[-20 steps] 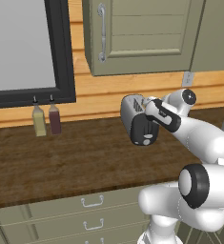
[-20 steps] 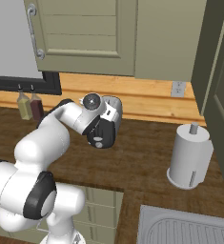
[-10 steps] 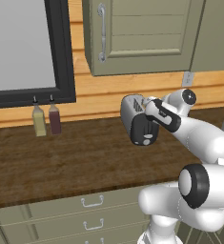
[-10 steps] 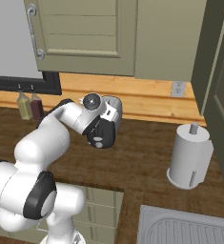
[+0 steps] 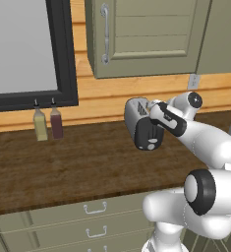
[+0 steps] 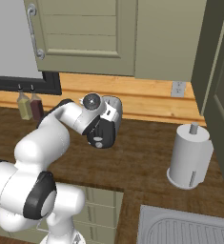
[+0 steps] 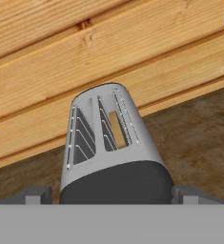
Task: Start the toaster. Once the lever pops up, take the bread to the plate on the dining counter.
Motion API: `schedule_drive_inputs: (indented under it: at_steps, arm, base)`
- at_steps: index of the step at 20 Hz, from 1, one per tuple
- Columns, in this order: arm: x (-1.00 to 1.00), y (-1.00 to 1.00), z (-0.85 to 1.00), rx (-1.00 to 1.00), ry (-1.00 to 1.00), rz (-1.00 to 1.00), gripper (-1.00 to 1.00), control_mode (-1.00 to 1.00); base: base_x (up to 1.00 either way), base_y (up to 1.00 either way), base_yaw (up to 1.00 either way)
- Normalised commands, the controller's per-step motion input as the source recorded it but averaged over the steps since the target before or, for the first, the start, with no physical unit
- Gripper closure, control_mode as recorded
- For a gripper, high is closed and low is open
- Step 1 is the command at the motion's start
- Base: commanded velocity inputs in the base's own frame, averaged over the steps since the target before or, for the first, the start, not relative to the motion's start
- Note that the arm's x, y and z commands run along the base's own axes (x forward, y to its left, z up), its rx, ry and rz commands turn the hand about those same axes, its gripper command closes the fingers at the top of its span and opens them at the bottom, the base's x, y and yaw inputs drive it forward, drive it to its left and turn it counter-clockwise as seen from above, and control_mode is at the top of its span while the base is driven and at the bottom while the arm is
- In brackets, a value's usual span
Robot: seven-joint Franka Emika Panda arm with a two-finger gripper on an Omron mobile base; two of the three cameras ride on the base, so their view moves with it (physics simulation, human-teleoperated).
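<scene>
The toaster [image 7: 111, 152] holds the bread [image 7: 117, 128] in its one-o'clock slot; the gripper [image 7: 111, 194] hovers right at its black end, jaws wide.

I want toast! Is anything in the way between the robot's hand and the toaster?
No, nothing visible is in between. The gripper hovers right at the toaster's black end, jaws wide open on either side. The bread sits in one top slot.
</scene>
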Motion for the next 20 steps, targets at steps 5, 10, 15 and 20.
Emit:
schedule_drive_inputs:
  at_steps: [5, 10, 15, 20]
  arm:
    - [0.00, 0.00, 0.00, 0.00, 0.00, 0.00, -1.00, -1.00]
    - [0.00, 0.00, 0.00, 0.00, 0.00, 0.00, -1.00, -1.00]
    - [0.00, 0.00, 0.00, 0.00, 0.00, 0.00, -1.00, -1.00]
    - [0.00, 0.00, 0.00, 0.00, 0.00, 0.00, -1.00, -1.00]
  base:
    - [0.00, 0.00, 0.00]
    - [0.00, 0.00, 0.00]
    - [0.00, 0.00, 0.00]
    - [0.00, 0.00, 0.00]
